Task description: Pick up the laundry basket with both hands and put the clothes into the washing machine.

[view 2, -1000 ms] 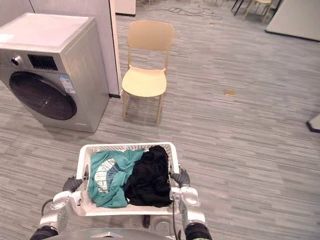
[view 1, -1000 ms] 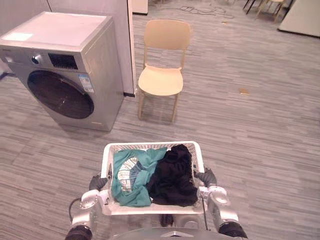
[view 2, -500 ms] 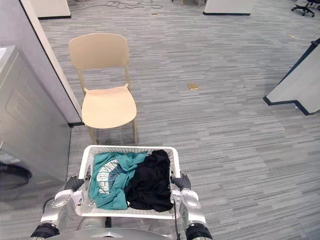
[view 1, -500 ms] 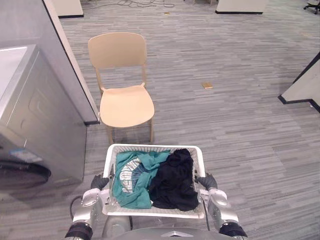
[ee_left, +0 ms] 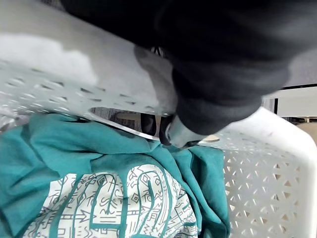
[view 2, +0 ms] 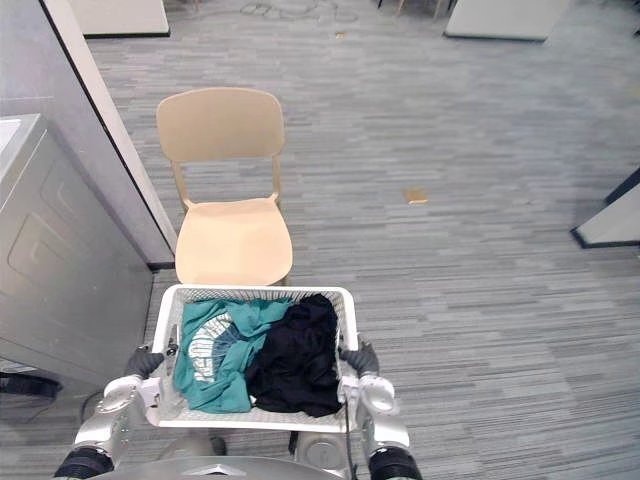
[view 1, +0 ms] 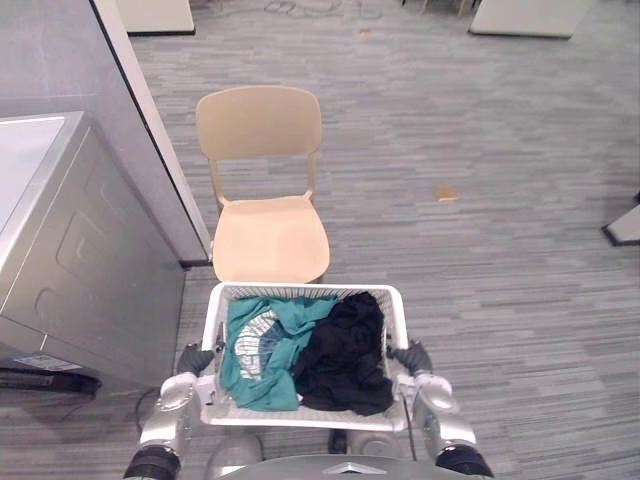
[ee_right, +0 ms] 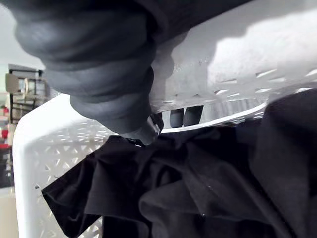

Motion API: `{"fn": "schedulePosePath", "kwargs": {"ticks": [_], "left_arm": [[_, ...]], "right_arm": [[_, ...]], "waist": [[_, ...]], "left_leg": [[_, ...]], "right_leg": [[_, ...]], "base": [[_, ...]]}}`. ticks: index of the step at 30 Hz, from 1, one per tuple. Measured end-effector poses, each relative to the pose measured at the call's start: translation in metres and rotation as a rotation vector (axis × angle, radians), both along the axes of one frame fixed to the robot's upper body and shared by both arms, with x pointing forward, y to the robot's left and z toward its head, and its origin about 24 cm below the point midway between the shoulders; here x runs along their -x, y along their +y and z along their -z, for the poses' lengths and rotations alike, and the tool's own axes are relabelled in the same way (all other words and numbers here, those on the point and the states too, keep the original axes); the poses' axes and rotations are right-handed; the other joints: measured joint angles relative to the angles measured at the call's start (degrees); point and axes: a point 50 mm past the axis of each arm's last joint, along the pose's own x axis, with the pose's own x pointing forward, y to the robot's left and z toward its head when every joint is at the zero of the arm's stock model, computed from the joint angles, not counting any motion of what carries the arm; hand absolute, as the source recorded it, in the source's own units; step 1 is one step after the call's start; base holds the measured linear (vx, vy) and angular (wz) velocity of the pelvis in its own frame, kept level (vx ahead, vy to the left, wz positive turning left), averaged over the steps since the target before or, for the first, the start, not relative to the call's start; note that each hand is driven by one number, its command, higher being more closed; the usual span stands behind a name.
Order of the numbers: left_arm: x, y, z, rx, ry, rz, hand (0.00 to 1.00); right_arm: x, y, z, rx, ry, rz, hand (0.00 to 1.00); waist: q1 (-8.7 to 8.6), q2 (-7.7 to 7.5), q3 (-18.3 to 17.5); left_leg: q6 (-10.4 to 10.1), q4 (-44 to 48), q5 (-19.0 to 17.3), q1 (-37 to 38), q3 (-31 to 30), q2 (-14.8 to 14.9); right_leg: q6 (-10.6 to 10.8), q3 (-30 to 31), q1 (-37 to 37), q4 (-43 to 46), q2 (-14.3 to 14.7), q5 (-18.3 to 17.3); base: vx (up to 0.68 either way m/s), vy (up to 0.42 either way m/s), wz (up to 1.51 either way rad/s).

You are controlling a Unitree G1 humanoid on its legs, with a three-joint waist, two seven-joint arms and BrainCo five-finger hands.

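Observation:
A white laundry basket [view 1: 300,292] is held up close in front of me, a teal patterned garment [view 1: 262,345] in its left half and a black garment [view 1: 345,355] in its right half. My left hand [view 1: 193,359] is shut on the basket's left handle and my right hand [view 1: 412,356] on its right handle. In the wrist views dark fingertips [ee_left: 168,130] curl through the left handle slot above the teal cloth [ee_left: 99,198], and fingertips [ee_right: 183,116] through the right slot above the black cloth [ee_right: 208,188]. The grey washing machine [view 1: 90,270] stands at the left, its side towards me.
A beige chair [view 1: 268,235] stands just beyond the basket, facing me. A grey partition wall [view 1: 100,90] rises behind the washing machine. A small tan scrap [view 1: 445,193] lies on the striped grey floor, which is open to the right.
The camera has swung right, then slightly back left: the washer's front has slid out at the left and the chair is now nearer. Both hands keep hold of the basket.

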Motion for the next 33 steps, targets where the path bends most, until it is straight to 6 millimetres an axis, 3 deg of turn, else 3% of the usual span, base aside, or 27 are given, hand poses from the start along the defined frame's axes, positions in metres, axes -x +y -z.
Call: {"fn": "schedulePosePath", "kwargs": {"ticks": [2,3,4,8,9,11,12,13,15,18,23,33], "left_arm": [[0.000,-0.004,-0.003,0.033,-0.024,-0.024,1.00],[0.000,-0.004,-0.003,0.046,-0.028,-0.036,1.00],[-0.003,-0.004,-0.009,0.055,-0.055,-0.045,1.00],[-0.024,0.000,-0.043,0.092,-0.244,-0.084,1.00],[-0.034,0.002,-0.058,0.111,-0.323,-0.100,1.00],[-0.049,0.003,-0.080,0.127,-0.438,-0.114,1.00],[-0.064,0.007,-0.097,0.127,-0.514,-0.115,1.00],[-0.076,0.010,-0.114,0.120,-0.578,-0.108,1.00],[-0.091,0.021,-0.150,0.086,-0.706,-0.097,1.00],[-0.094,0.038,-0.186,0.053,-0.840,-0.130,1.00],[-0.115,0.038,-0.249,0.029,-1.040,-0.133,1.00],[-0.133,0.026,-0.316,0.057,-1.224,-0.159,1.00]], "right_arm": [[-0.009,0.000,-0.015,0.034,-0.061,-0.040,1.00],[-0.012,0.001,-0.020,0.044,-0.084,-0.050,1.00],[-0.017,0.002,-0.031,0.075,-0.129,-0.082,1.00],[-0.041,0.008,-0.087,0.141,-0.371,-0.138,1.00],[-0.050,0.011,-0.109,0.167,-0.463,-0.163,1.00],[-0.061,0.013,-0.141,0.201,-0.594,-0.183,1.00],[-0.068,0.015,-0.161,0.210,-0.676,-0.174,1.00],[-0.071,0.018,-0.174,0.209,-0.727,-0.174,1.00],[-0.079,0.025,-0.204,0.216,-0.846,-0.173,1.00],[-0.092,0.039,-0.240,0.230,-0.968,-0.220,1.00],[-0.101,0.042,-0.300,0.301,-1.159,-0.189,1.00],[-0.106,0.042,-0.371,0.358,-1.336,-0.122,1.00]], "waist": [[0.36,0.19,2.0],[0.53,0.22,2.9],[1.05,-0.08,4.1],[1.31,-0.46,5.3],[1.19,-0.64,5.6],[0.55,0.78,6.7],[-0.15,-0.65,8.9],[-0.49,-1.51,9.7],[-0.16,-1.79,11.7],[1.15,-1.61,13.3],[2.69,-1.43,14.8],[2.91,-1.29,16.2]], "left_leg": [[-2.1,14.5,1.5,-7.2,0.0,2.0],[-2.9,17.6,1.1,-8.8,-0.2,2.5],[-2.3,20.3,0.4,-10.7,0.3,3.3],[0.5,11.0,-0.2,-15.1,2.4,7.7],[0.6,4.3,2.0,-15.2,3.9,8.5],[-1.3,-3.9,11.0,-14.1,6.1,9.6],[-4.7,-4.4,14.0,-14.8,6.8,7.1],[-4.0,-4.1,13.8,-16.3,6.7,5.2],[-2.3,-1.3,13.0,-20.8,6.5,3.3],[-1.6,0.4,12.6,-24.6,6.7,2.6],[-1.3,3.3,12.7,-32.2,4.8,2.6],[-1.3,9.1,12.8,-44.4,8.2,6.9]], "right_leg": [[-1.5,-1.2,0.9,0.0,0.9,-0.6],[-1.7,-1.2,1.7,-0.1,0.9,-0.8],[-1.9,-1.5,2.3,-0.4,0.8,-0.9],[-1.6,-0.7,-1.3,1.0,-0.9,-0.8],[-1.4,-0.3,-4.0,3.1,-2.4,-0.7],[0.9,-0.1,-7.1,6.5,-4.2,-2.0],[2.3,0.6,-9.1,9.6,-7.4,-2.9],[2.5,0.4,-10.5,10.0,-9.4,-2.8],[4.8,-0.1,-12.1,7.8,-11.3,-0.9],[6.0,-0.3,-13.2,4.1,-11.5,1.9],[6.5,-2.4,-18.0,5.0,-12.2,2.3],[6.1,-4.9,-26.5,7.5,-11.3,2.5]], "base": [[0.18,-0.136,0.17],[0.16,-0.092,-0.05],[0.15,-0.030,-0.11],[0.12,0.078,-0.15],[0.08,0.223,-0.20],[0.05,0.304,0.00],[-0.01,0.286,0.36],[-0.05,0.373,0.52],[-0.05,0.274,0.28],[-0.03,0.155,0.03],[-0.03,0.022,0.13],[-0.02,-0.005,0.01]]}}
